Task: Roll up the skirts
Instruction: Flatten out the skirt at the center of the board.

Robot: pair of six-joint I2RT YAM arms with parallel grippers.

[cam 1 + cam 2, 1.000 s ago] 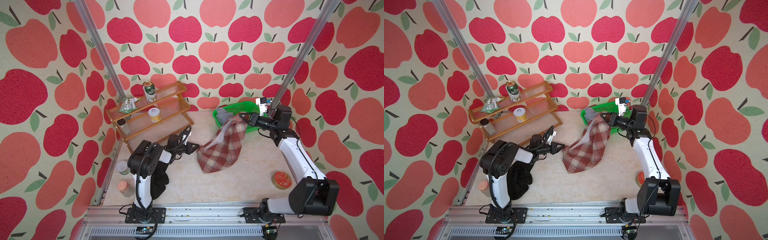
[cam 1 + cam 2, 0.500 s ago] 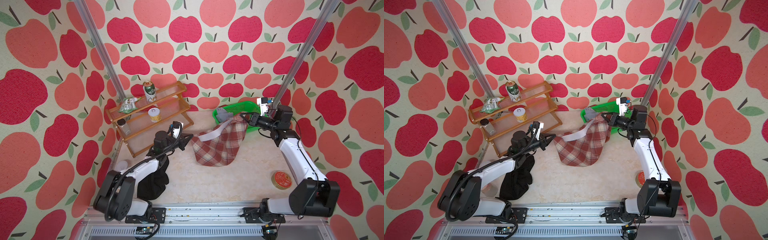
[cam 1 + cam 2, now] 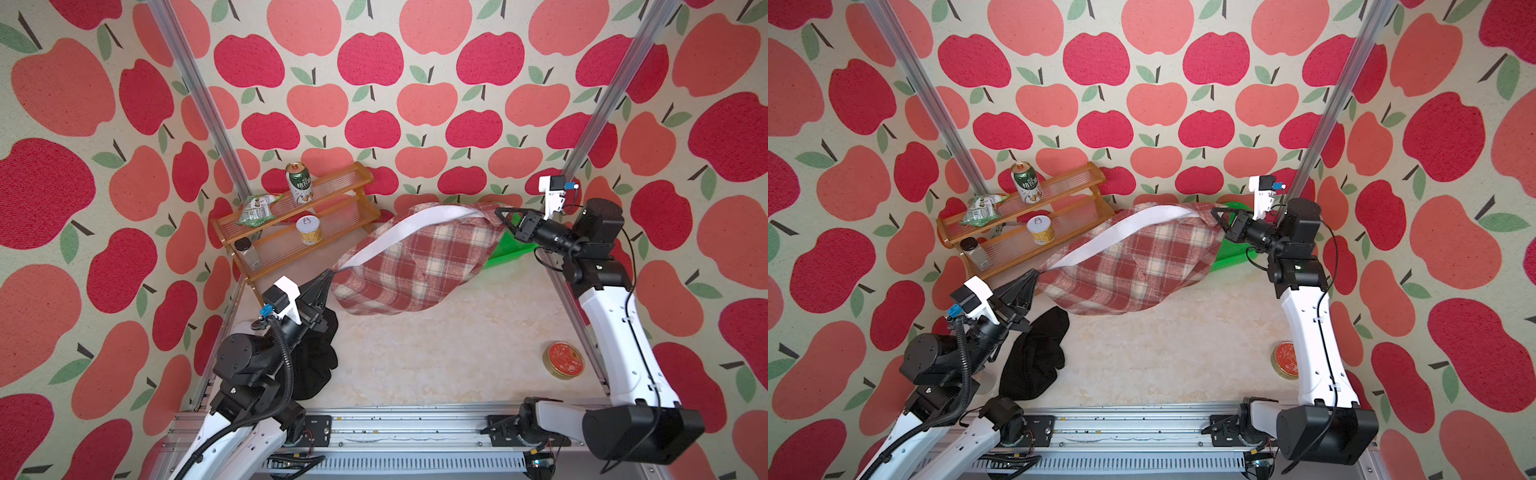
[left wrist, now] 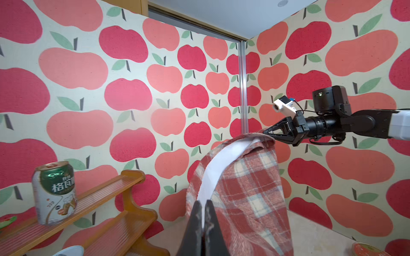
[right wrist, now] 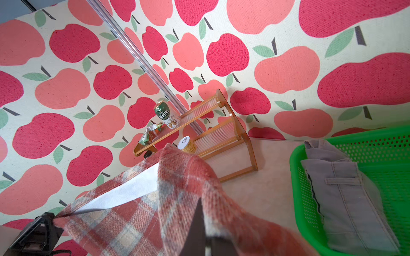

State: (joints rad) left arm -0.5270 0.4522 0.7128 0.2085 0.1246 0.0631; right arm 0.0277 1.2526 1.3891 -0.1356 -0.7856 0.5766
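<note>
The plaid skirt (image 3: pixel 415 266) (image 3: pixel 1133 270) hangs in the air, stretched by its white-lined waistband between my two grippers. My left gripper (image 3: pixel 328 274) (image 3: pixel 1034 275) (image 4: pixel 203 202) is shut on one end of the waistband. The other end, near the back right, is in my right gripper (image 3: pixel 497 212) (image 3: pixel 1213 212) (image 5: pixel 203 221), which is shut on it. The black skirt (image 3: pixel 320 361) (image 3: pixel 1034 357) lies crumpled on the table beside my left arm. The denim skirt (image 5: pixel 346 199) lies folded in the green basket (image 5: pixel 297 177).
A wooden two-step rack (image 3: pixel 332 208) at the back left carries a green can (image 3: pixel 299 183), a snack bag (image 3: pixel 255 210), a small tin (image 3: pixel 308 230) and a jar (image 3: pixel 247 251). A red-lidded tin (image 3: pixel 563 359) sits at the front right. The green basket (image 3: pixel 509 249) is half hidden behind the plaid skirt.
The plaid skirt hung from my right gripper alone. My left gripper has shut on its waistband and drawn it left and up, spreading the skirt between both grippers.
</note>
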